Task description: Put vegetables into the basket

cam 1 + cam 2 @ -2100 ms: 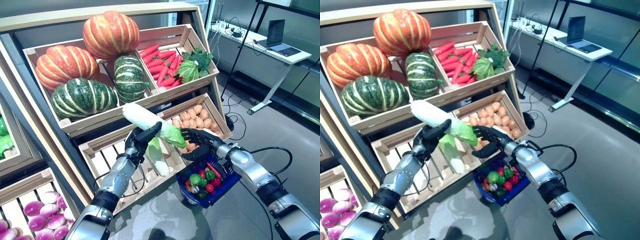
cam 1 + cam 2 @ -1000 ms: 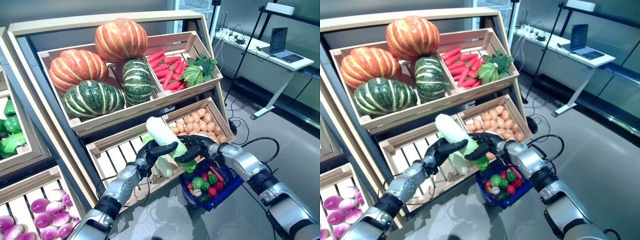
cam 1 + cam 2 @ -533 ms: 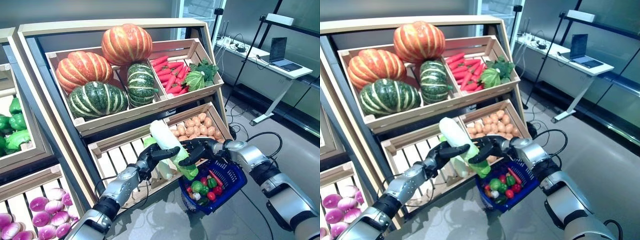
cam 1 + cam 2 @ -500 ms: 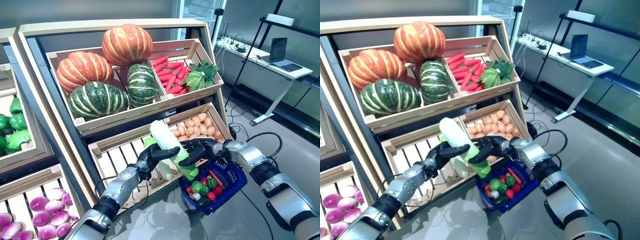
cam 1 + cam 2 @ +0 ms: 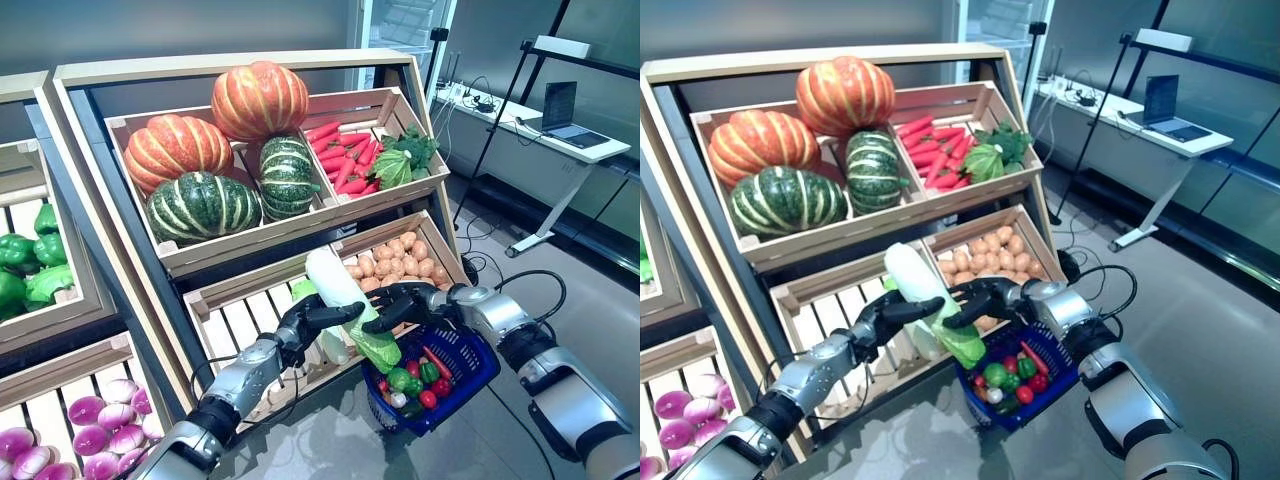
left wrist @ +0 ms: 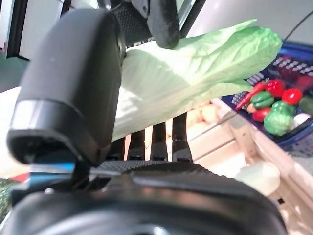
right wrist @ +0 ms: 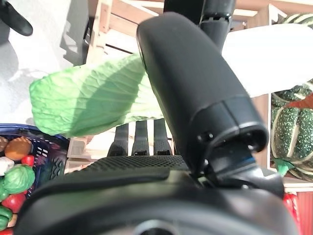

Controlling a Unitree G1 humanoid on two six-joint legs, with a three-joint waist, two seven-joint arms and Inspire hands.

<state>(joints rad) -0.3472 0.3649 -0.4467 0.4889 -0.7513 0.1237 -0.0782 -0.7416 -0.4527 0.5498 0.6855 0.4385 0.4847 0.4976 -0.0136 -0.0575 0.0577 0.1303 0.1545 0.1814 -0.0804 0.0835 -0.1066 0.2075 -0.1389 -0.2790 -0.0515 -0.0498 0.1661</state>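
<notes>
A long cabbage with a white stalk and a green leafy end is held between my two hands in front of the stand's lower crates. My left hand is curled round its middle from the left. My right hand is curled round it from the right, nearer the leafy end. The left wrist view and the right wrist view each show a thumb over the cabbage and fingers under it. The leafy end hangs at the left rim of the blue basket, which stands on the floor and holds small green and red vegetables.
The wooden stand with slanted crates rises right behind my hands. Another pale cabbage lies in the slatted crate just below the held one. A desk with a laptop stands at the back right, with grey floor before it.
My right hand has come onto the cabbage and closed on it beside my left. The cabbage has come down, its leafy end towards the basket. The camera has shifted.
</notes>
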